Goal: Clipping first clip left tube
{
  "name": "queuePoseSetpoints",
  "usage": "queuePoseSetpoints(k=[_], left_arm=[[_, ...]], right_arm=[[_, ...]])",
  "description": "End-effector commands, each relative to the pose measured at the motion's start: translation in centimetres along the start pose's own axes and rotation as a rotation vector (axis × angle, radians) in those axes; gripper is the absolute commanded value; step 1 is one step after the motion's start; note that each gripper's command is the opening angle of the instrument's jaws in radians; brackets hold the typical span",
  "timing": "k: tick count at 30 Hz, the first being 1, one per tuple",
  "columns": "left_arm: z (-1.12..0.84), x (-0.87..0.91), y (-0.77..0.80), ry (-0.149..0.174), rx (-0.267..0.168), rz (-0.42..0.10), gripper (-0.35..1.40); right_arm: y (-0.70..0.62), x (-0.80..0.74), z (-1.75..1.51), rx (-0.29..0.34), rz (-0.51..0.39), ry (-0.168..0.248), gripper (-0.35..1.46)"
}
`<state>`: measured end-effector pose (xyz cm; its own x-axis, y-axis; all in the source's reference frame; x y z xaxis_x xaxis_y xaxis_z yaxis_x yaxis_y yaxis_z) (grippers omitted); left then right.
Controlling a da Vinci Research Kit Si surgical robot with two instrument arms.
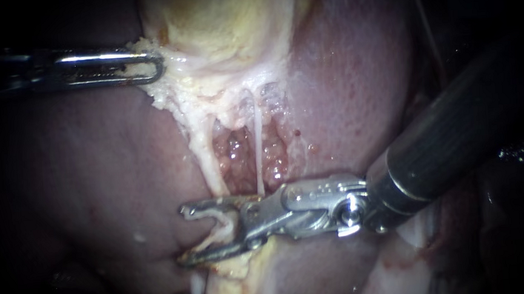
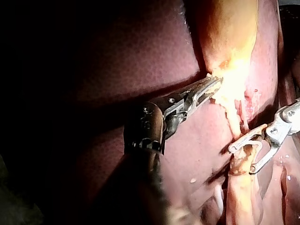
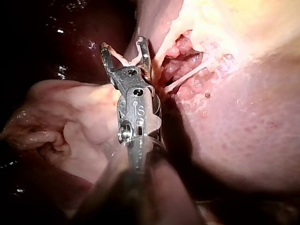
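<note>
Right tool (image 1: 184,235) on shaft sloping down from upper right, jaws spread wide in front of left tube (image 1: 205,162), tube not in the gap, left tool (image 1: 151,66) lying level, jaws clamped on gallbladder (image 1: 218,22) edge

Quick tally: two instruments, left instrument (image 1: 154,67) and right instrument (image 1: 183,235); two pale tubes, left tube (image 1: 205,162) plus a thinner tube (image 1: 257,153) beside it; one gallbladder (image 1: 224,22); one liver (image 1: 94,175).

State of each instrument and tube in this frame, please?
Left instrument: shut on the gallbladder edge.
Right instrument: open, left tube behind the jaws, not gripped.
Left tube: stretched, no clip on it yet.
Right tube: stretched, bare, untouched.
</note>
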<state>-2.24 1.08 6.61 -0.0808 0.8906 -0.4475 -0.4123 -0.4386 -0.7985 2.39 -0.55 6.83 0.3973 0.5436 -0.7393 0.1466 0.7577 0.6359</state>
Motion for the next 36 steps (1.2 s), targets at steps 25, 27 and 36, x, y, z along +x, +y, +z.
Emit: queuePoseSetpoints(k=[25,27,36], left_arm=[[-0.27,0.03,0.16,-0.005,-0.006,-0.006,-0.35],[-0.27,0.03,0.16,-0.005,-0.006,-0.006,-0.35],[-0.27,0.03,0.16,-0.005,-0.006,-0.006,-0.35]], right_arm=[[0.25,-0.1,-0.68,0.007,0.011,0.006,0.49],[0.29,-0.13,-0.66,0.005,0.01,0.006,0.49],[0.34,-0.21,-0.47,0.001,0.003,0.017,0.49]])
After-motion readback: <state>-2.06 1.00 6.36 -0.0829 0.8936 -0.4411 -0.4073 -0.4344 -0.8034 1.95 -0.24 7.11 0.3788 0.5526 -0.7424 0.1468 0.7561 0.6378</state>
